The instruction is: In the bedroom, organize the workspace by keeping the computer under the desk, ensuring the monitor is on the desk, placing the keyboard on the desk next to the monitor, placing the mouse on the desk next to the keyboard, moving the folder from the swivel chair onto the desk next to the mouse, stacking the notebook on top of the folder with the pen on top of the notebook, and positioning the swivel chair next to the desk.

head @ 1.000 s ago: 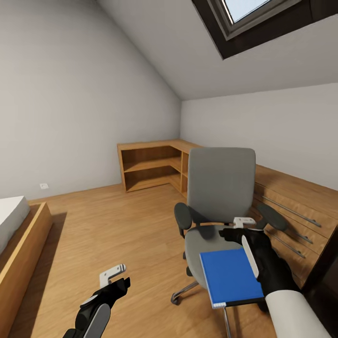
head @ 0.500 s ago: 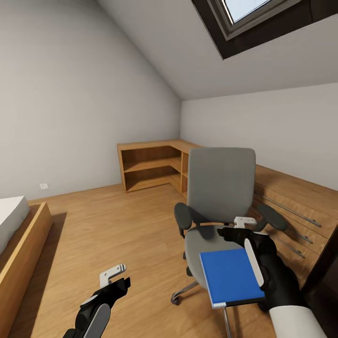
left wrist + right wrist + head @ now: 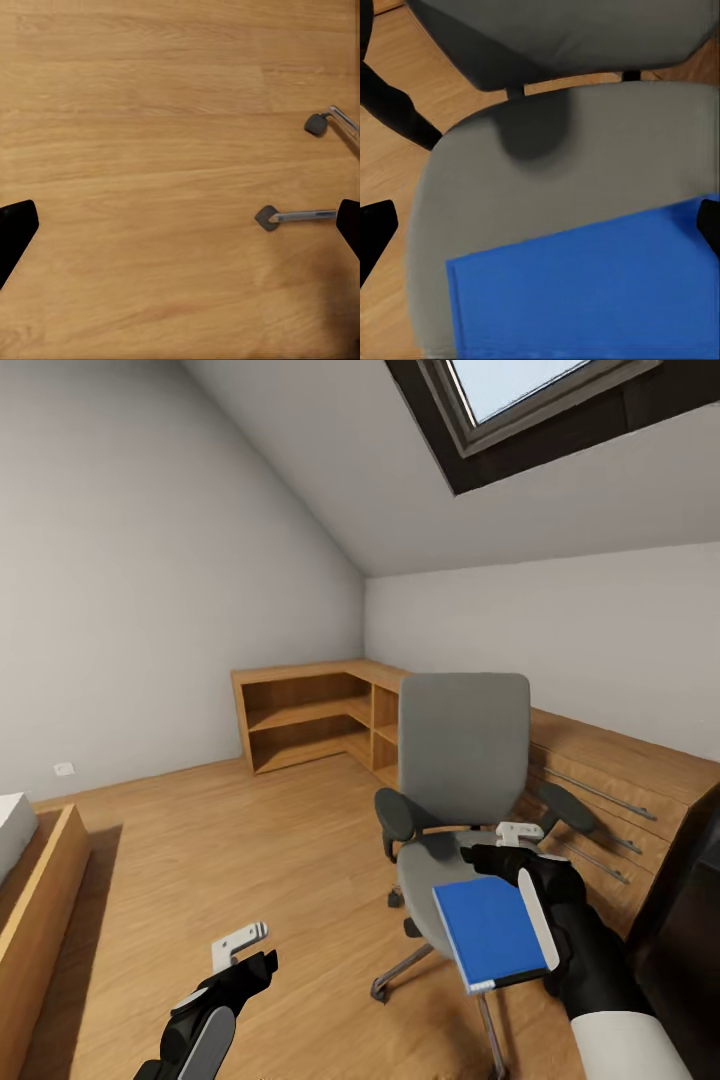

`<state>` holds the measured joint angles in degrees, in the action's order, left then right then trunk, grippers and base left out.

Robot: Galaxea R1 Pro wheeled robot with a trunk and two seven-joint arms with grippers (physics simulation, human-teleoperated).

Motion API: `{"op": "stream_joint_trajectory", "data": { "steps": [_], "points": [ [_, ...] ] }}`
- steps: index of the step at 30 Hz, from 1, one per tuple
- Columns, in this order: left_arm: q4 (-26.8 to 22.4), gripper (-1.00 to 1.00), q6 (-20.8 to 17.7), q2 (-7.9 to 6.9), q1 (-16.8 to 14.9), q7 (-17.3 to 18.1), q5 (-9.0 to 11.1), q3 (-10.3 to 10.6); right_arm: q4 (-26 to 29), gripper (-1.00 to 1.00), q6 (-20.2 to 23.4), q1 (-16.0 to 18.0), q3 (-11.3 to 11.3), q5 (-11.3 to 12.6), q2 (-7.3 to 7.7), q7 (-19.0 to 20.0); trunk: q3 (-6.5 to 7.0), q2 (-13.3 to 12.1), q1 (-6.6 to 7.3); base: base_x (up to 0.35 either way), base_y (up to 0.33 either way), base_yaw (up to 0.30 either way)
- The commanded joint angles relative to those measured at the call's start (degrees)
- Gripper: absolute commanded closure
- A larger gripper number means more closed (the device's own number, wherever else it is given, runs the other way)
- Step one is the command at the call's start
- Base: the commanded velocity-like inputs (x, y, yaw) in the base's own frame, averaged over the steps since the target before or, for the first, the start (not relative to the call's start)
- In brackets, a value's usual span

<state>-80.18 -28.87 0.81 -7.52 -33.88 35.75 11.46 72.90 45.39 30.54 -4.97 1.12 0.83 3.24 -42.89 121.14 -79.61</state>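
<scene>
With the folder (image 3: 492, 934) resting on the swivel chair (image 3: 462, 760) seat, the right gripper (image 3: 521, 880) is open and empty above it. Left gripper (image 3: 243, 950) hangs empty, fingers apart. Folder placement on desk outstanding, judged early stage; remaining items unseen.

The swivel chair (image 3: 463, 780) stands on the floor (image 3: 220, 860), right of centre. The folder (image 3: 492, 932) lies at the front edge of its seat. Behind the chair a shelf unit (image 3: 310, 715) occupies the corner. A bed frame (image 3: 45, 900) lies far left.
</scene>
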Motion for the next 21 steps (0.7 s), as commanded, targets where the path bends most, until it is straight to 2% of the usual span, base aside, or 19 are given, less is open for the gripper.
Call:
{"op": "stream_joint_trajectory", "data": {
  "steps": [1,7,17,19,21],
  "points": [
    [-0.07,-1.00,-0.05,-0.02,-0.04,-0.53,0.54,0.06,0.06,-1.00,0.30,0.05,-0.06,0.09,-0.02,0.19,-0.06,0.03,0.02,-0.168,0.301,-0.294],
    [-0.07,-1.00,-0.05,-0.02,-0.04,-0.57,0.54,0.11,0.03,-1.00,0.31,0.05,-0.10,0.04,-0.69,0.19,-0.05,0.03,0.02,-0.218,0.252,-0.298],
    [-0.07,-1.00,-0.05,-0.02,-0.04,-0.57,0.53,0.15,-0.21,-1.00,0.27,0.05,0.00,-0.03,-0.94,0.08,-0.34,0.03,0.02,-0.292,0.129,-0.251],
    [-0.07,-1.00,-0.05,-0.02,-0.04,-0.57,0.54,0.15,-0.21,-1.00,0.27,0.05,0.02,-0.05,-1.21,0.03,-0.49,0.03,0.02,-0.301,0.108,-0.167],
    [-0.07,-1.00,-0.05,-0.02,-0.04,-0.57,0.55,0.15,-0.22,-1.00,0.23,0.05,-0.02,-0.36,-2.22,-0.12,-0.65,0.03,0.02,-0.302,0.106,-0.148]
  ]
}}
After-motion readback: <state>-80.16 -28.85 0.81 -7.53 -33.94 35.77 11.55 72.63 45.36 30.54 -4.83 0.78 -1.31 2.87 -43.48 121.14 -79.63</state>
